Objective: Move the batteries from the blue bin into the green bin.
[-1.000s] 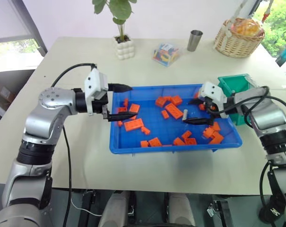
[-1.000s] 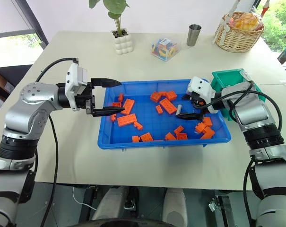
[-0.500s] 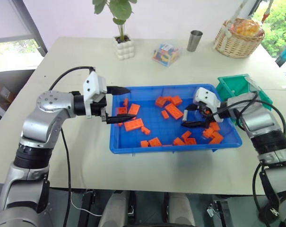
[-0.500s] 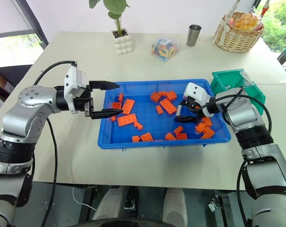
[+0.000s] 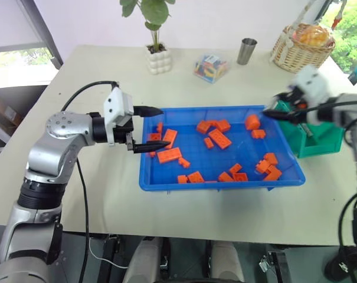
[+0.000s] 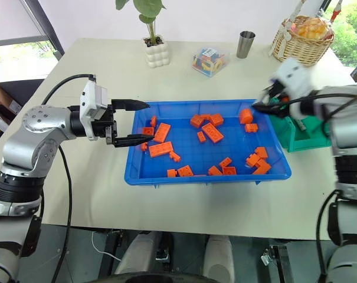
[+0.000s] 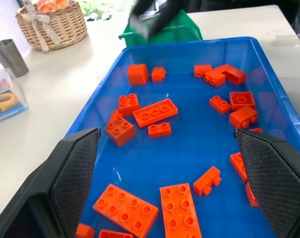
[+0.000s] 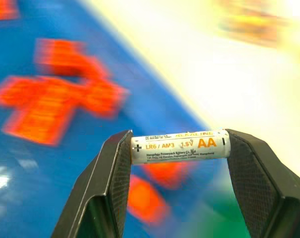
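In the right wrist view, a battery [image 8: 180,146], a smooth white cylinder with orange AA lettering, sits clamped end to end between the right gripper [image 8: 178,148]'s two black textured fingers [image 8: 113,166]; everything behind it is smeared into orange and blue blur. From the head views that gripper [image 6: 267,105] is itself blurred, hovering at the far right corner of the blue bin [image 5: 219,183], beside the green bin [image 5: 317,138], and the battery there is too small to make out. The left gripper [image 5: 150,127] hangs at the blue bin's left rim, jaws spread wide and holding nothing. Glossy studded orange bricks [image 5: 168,155] lie scattered in the shallow plastic tray. Farther back on the matte table [image 5: 78,76] stand a woven wicker basket [image 5: 300,42] and a metal cup [image 5: 245,50].
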Robot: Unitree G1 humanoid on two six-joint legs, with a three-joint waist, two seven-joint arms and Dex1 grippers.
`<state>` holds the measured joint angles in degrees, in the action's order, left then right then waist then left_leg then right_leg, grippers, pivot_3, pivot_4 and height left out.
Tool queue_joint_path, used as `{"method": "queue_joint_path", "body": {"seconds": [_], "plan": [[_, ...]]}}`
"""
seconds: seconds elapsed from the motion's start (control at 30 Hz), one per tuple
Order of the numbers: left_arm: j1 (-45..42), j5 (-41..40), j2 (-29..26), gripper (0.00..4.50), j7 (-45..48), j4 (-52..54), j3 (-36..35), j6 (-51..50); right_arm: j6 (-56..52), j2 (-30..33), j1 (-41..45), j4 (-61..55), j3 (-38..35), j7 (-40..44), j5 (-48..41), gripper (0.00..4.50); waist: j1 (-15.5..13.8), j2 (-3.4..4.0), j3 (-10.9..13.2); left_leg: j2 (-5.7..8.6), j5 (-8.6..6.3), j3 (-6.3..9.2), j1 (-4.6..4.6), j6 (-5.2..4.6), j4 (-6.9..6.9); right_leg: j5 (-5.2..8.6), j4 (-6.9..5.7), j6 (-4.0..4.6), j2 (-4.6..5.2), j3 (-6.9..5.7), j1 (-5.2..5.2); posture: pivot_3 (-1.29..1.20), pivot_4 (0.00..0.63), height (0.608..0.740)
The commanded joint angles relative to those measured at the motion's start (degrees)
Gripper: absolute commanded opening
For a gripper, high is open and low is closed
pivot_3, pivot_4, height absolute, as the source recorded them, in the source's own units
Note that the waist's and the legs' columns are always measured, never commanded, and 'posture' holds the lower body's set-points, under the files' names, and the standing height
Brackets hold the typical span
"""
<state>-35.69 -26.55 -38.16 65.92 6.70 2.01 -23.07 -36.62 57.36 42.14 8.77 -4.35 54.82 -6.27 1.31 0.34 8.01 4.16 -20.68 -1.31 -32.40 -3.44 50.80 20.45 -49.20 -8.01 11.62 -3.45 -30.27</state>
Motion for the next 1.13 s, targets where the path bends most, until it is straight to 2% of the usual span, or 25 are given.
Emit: {"method": "queue_joint_path", "body": {"seconds": [0.03,0.2,0.27,0.37,0.5,0.6,0.73,0.87,1.0,1.13], "plan": [[-0.51,-0.15,0.37,4.50,-0.02,-0.07,-0.71,1.51,-0.61,2.85,-2.40,1.24,-4.00,-3.71,1.34,2.23,-0.10,0.00,0.00,0.00,0.00,0.00,0.00,0.00,0.01,0.00,0.00,0.00,0.00,0.00,0.00,0.00,0.150,0.644],[-1.33,0.18,1.01,4.50,0.63,-1.33,-0.19,2.17,-1.70,3.26,-5.43,2.01,-5.48,-5.73,0.63,2.23,-0.11,0.00,0.00,0.00,0.00,-0.12,-0.01,-0.01,0.01,0.00,-0.01,0.00,0.05,0.01,-0.01,0.00,0.150,0.644],[-1.68,0.12,0.96,4.50,1.10,-1.97,-0.27,2.28,-2.38,2.75,-5.47,2.18,-5.66,-7.66,0.92,3.27,-0.10,0.00,0.00,-0.01,0.00,-0.15,-0.02,-0.01,0.00,0.00,-0.01,0.00,0.05,0.02,-0.04,0.00,0.150,0.644],[-1.73,0.20,0.37,4.50,1.75,-2.81,-0.71,2.45,-0.81,3.38,-5.80,2.39,-5.26,-9.23,1.77,4.44,-0.10,0.00,0.00,-0.03,0.00,-0.14,-0.02,-0.01,0.00,0.00,-0.01,0.00,0.04,0.02,-0.04,0.00,0.150,0.644],[-1.37,-1.31,-0.71,4.50,1.07,-3.11,-3.17,0.78,-0.53,4.74,-7.38,0.36,-9.10,-6.63,-1.74,4.44,-0.31,0.00,0.00,-0.02,-0.01,-0.14,-0.03,-0.01,0.01,0.00,-0.01,0.00,0.04,0.02,-0.03,0.00,0.150,0.644],[-1.14,-2.74,-1.97,4.50,-0.35,-3.10,-5.96,-1.40,-0.87,7.03,-10.94,-1.99,-14.49,-1.43,-6.23,4.44,-0.58,0.00,0.00,-0.01,-0.02,-0.14,-0.03,-0.04,0.02,0.00,-0.01,0.00,0.02,0.02,-0.02,0.00,0.150,0.644],[1.13,-5.70,-6.21,4.50,0.09,-2.29,-10.70,-5.28,-1.80,9.29,-22.23,-9.71,-25.83,11.48,-15.26,4.44,-0.36,0.00,0.00,-0.03,-0.04,-0.12,-0.05,-0.08,0.03,0.00,-0.01,-0.01,-0.03,0.03,-0.01,0.00,0.150,0.644],[5.09,-8.20,-11.00,4.50,1.87,-1.02,-14.67,-7.72,3.07,9.42,-34.44,-11.09,-33.91,18.84,-16.13,4.44,-0.31,-0.01,0.00,-0.06,-0.05,-0.10,-0.04,-0.09,0.04,0.00,-0.01,-0.01,-0.04,0.03,0.03,0.00,0.150,0.644],[9.02,-9.63,-13.89,4.50,3.16,-0.29,-17.21,-8.35,7.15,7.91,-39.73,-8.87,-37.17,21.55,-17.27,4.44,-0.45,0.00,0.00,-0.06,-0.06,-0.11,-0.04,-0.11,0.16,0.07,0.00,0.09,0.06,0.04,0.02,0.00,0.150,0.644],[11.74,-9.08,-14.52,4.50,2.66,0.11,-17.90,-6.68,11.28,6.75,-40.79,-6.41,-35.35,20.89,-16.62,4.44,-0.51,0.00,0.00,-0.08,-0.08,-0.06,-0.05,-0.14,0.29,0.27,0.00,0.30,0.14,0.06,-0.06,0.00,0.150,0.644]]}}
